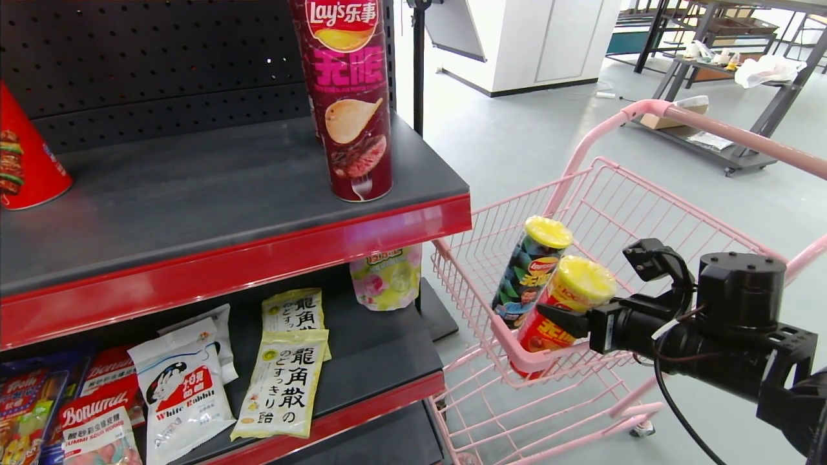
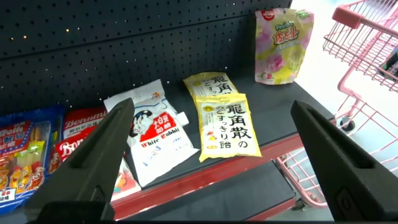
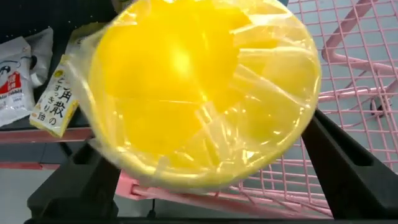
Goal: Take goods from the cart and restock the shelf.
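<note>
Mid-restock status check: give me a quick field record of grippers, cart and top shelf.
right gripper: at the red can in the cart; grip unclear
left gripper: open, facing candy bags on the lower shelf
cart: red can and blue can, both leaning, side by side
top shelf: maroon can upright near the front edge

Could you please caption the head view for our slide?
Right gripper at a red chip can in the pink cart beside the shelf.
</note>
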You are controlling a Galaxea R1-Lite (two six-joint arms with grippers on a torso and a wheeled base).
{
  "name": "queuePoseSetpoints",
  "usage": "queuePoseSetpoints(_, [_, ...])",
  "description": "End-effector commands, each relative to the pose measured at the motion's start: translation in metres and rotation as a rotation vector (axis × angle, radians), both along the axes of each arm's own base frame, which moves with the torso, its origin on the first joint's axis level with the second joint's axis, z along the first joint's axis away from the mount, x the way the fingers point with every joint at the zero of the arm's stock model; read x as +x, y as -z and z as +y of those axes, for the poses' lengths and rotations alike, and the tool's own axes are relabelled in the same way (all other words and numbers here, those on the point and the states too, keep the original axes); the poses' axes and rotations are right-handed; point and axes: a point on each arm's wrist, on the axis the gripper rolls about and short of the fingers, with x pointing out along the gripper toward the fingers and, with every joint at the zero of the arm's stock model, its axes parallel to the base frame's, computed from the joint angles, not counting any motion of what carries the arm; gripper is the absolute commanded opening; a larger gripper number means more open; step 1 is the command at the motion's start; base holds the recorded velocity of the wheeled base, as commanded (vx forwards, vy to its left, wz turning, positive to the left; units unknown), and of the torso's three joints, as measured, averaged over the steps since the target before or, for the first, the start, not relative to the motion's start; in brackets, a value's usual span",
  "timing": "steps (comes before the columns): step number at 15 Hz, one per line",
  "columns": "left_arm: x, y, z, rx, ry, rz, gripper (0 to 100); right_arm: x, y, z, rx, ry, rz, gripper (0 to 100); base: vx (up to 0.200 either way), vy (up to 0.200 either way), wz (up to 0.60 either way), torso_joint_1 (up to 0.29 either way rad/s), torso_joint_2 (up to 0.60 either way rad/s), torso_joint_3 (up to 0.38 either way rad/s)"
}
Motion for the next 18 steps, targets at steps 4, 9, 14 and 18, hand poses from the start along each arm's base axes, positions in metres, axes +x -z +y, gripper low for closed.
queuePoseSetpoints(4, [0.000, 0.000, 0.000, 0.000, 0.000, 0.000, 100, 0.020, 0.004, 0.002, 0.000, 0.013, -0.015, 100, 0.000, 0.000, 0.00, 0.000, 0.00, 0.000])
queuePoseSetpoints(9, [0.000, 0.000, 0.000, 0.000, 0.000, 0.000, 100, 0.023, 0.005, 0.003, -0.002, 0.013, -0.014, 100, 0.000, 0.000, 0.00, 0.000, 0.00, 0.000])
queuePoseSetpoints(14, [0.000, 0.000, 0.000, 0.002, 0.000, 0.000, 100, 0.025, 0.007, 0.002, -0.002, 0.018, -0.009, 0, 0.000, 0.000, 0.00, 0.000, 0.00, 0.000])
queuePoseSetpoints(18, [0.000, 0.000, 0.000, 0.002, 0.000, 0.000, 100, 0.017, -0.001, 0.000, -0.003, 0.014, -0.039, 0, 0.000, 0.000, 0.00, 0.000, 0.00, 0.000])
